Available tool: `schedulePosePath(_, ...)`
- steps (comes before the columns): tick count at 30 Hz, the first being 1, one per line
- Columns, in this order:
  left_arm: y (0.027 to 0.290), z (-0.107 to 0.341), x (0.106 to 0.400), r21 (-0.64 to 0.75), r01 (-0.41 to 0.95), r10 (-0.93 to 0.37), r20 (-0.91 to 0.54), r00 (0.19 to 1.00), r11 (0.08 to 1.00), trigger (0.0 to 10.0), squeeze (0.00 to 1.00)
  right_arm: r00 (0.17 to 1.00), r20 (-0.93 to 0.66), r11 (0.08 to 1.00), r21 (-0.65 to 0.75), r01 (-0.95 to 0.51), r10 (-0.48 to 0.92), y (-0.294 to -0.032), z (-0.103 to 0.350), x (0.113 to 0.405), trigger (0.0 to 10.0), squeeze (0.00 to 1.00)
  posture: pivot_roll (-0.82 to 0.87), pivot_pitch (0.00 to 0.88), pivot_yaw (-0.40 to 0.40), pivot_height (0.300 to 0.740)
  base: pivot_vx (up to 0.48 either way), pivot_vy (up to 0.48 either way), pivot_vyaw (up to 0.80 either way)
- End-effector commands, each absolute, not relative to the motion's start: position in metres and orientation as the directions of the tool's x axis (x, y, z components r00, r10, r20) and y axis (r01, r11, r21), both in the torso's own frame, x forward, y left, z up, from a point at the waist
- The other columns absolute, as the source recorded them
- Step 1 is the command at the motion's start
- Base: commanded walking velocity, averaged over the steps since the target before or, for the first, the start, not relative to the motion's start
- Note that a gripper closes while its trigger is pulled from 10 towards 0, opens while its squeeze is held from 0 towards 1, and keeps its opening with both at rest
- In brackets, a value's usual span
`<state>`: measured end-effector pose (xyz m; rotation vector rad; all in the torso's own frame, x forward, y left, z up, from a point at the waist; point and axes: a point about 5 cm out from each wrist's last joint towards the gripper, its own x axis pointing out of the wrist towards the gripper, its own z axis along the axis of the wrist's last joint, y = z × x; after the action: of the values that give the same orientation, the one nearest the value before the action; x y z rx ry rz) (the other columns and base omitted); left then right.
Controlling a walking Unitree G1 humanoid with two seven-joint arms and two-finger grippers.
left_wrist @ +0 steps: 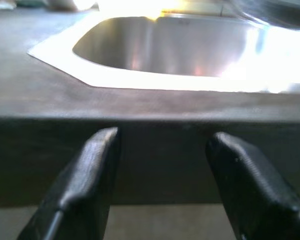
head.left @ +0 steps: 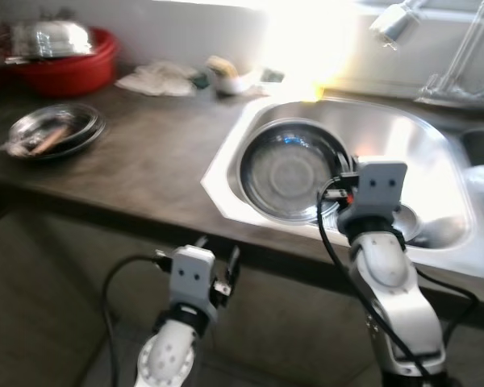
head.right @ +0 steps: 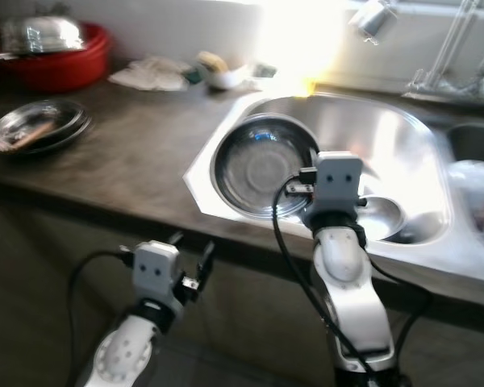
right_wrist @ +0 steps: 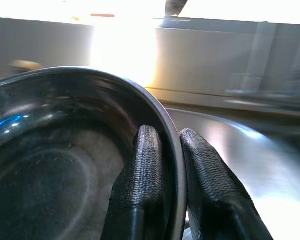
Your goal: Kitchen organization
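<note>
- The steel bowl (head.left: 290, 171) is held in the air above the sink (head.left: 423, 137), tilted so that its open face leans toward the robot and its far edge touches nothing.
- The right gripper (right_wrist: 172, 145) is clamped on the bowl's rim at the side nearest the robot's right: in the right wrist view one finger lies inside the bowl and the other outside, with the thin rim pinched between them.
- The bowl therefore lies ahead of and to the left of the right wrist, its round body spreading away from the grip point toward the countertop (head.left: 153, 153).
- The left gripper (left_wrist: 160, 150) hangs lower, in front of the counter's front edge and below its surface, its fingers spread wide and holding nothing.
- The right arm is plainly the nearer one; the left is well apart from the bowl, with the counter edge between them.
- A likely next move is to carry the bowl to the counter and set it down, which calls for keeping the bowl raised so the far edge does not drag on the basin.
- A stack of metal plates (head.left: 55, 131) and a red basin (head.left: 68, 60) stand at the far left of the countertop.
</note>
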<state>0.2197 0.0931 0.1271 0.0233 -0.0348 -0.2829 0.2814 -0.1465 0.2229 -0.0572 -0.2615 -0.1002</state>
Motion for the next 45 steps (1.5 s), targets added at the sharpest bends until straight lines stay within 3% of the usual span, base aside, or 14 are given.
schedulePosePath(1, 0.092, 0.128, 0.22, 0.028, 0.299, -0.299, 0.033, 0.954, 0.954, 10.0, 0.0, 0.962, 0.27, 0.998, -0.034, 0.056, -0.044, -0.136, 0.229, 0.283, 0.0, 0.0, 0.03, 0.091, -0.023, 0.74, 0.0, 0.0, 0.0)
schedulePosePath(4, 0.093, 0.128, 0.22, 0.029, 0.298, -0.299, 0.033, 0.954, 0.954, 10.0, 0.0, 0.97, 0.242, 0.998, -0.046, 0.039, -0.027, -0.134, 0.228, 0.287, 0.0, 0.0, 0.03, 0.093, -0.024, 0.74, 0.0, 0.0, 0.0)
schedulePosePath(5, 0.093, 0.128, 0.22, 0.029, 0.297, -0.298, 0.034, 0.954, 0.954, 10.0, 0.0, 0.972, 0.235, 0.999, -0.038, 0.034, -0.024, -0.134, 0.228, 0.29, 2.1, 0.0, 0.03, 0.093, -0.024, 0.74, 0.0, 0.0, 0.0)
schedulePosePath(6, 0.093, 0.128, 0.219, 0.029, 0.295, -0.296, 0.033, 0.955, 0.955, 10.0, 0.0, 0.976, 0.22, 0.999, -0.046, 0.018, -0.008, -0.133, 0.229, 0.295, 10.0, 0.0, 0.03, 0.097, -0.027, 0.74, 0.0, 0.0, 0.0)
schedulePosePath(9, 0.093, 0.128, 0.219, 0.028, 0.295, -0.296, 0.033, 0.955, 0.955, 10.0, 0.0, 0.977, 0.215, 0.998, -0.055, 0.013, -0.001, -0.132, 0.23, 0.298, 10.0, 0.0, 0.03, 0.097, -0.027, 0.74, 0.0, 0.0, 0.0)
schedulePosePath(10, 0.093, 0.128, 0.22, 0.028, 0.293, -0.294, 0.03, 0.955, 0.956, 10.0, 0.0, 0.982, 0.188, 0.998, -0.067, -0.006, 0.018, -0.133, 0.233, 0.315, 10.0, 0.0, 0.04, 0.103, -0.029, 0.74, 0.0, 0.0, 0.0)
schedulePosePath(20, 0.093, 0.132, 0.218, 0.026, 0.282, -0.283, 0.041, 0.958, 0.959, 10.0, 0.0, 0.993, 0.104, 0.995, -0.088, -0.04, 0.049, -0.133, 0.239, 0.359, 10.0, 0.0, 0.05, 0.121, -0.043, 0.74, 0.0, 0.0, 0.0)
schedulePosePath(21, 0.092, 0.136, 0.216, 0.023, 0.279, -0.28, 0.05, 0.959, 0.96, 10.0, 0.0, 0.999, 0.036, 0.995, -0.098, -0.03, 0.034, -0.136, 0.235, 0.377, 10.0, 0.0, 0.06, 0.135, -0.054, 0.74, 0.0, 0.0, 0.0)
schedulePosePath(27, 0.089, 0.139, 0.211, 0.022, 0.292, -0.293, 0.056, 0.954, 0.956, 10.0, 0.0, 0.996, -0.091, 0.997, -0.079, -0.014, 0.007, -0.143, 0.221, 0.397, 10.0, 0.0, 0.08, 0.154, -0.063, 0.74, 0.0, 0.0, 0.0)
schedulePosePath(41, 0.088, 0.139, 0.199, 0.0, 0.305, -0.305, 0.025, 0.952, 0.952, 10.0, 0.0, 0.948, -0.278, 0.985, -0.119, 0.125, -0.154, -0.171, 0.19, 0.408, 10.0, 0.0, 0.09, 0.18, -0.067, 0.74, 0.0, 0.0, 0.0)
schedulePosePath(42, 0.088, 0.139, 0.198, -0.002, 0.306, -0.306, 0.021, 0.952, 0.952, 10.0, 0.0, 0.945, -0.29, 0.986, -0.114, 0.121, -0.15, -0.171, 0.187, 0.408, 10.0, 0.07, 0.09, 0.179, -0.066, 0.74, 0.0, 0.0, 0.0)
schedulePosePath(43, 0.088, 0.139, 0.198, -0.002, 0.306, -0.306, 0.021, 0.952, 0.952, 10.0, 0.0, 0.945, -0.29, 0.986, -0.114, 0.121, -0.15, -0.171, 0.187, 0.408, 10.0, 0.07, 0.09, 0.179, -0.066, 0.74, 0.0, 0.0, 0.0)
schedulePosePath(44, 0.088, 0.139, 0.198, -0.002, 0.308, -0.308, 0.02, 0.951, 0.951, 10.0, 0.0, 0.941, -0.299, 0.984, -0.126, 0.128, -0.161, -0.172, 0.184, 0.408, 10.0, 1.0, 0.09, 0.178, -0.065, 0.74, 0.0, 0.0, 0.0)
schedulePosePath(45, 0.088, 0.139, 0.198, -0.002, 0.31, -0.309, 0.018, 0.951, 0.951, 10.0, 0.0, 0.939, -0.302, 0.984, -0.124, 0.13, -0.163, -0.172, 0.183, 0.407, 10.0, 1.0, 0.09, 0.174, -0.064, 0.74, 0.0, 0.0, 0.0)
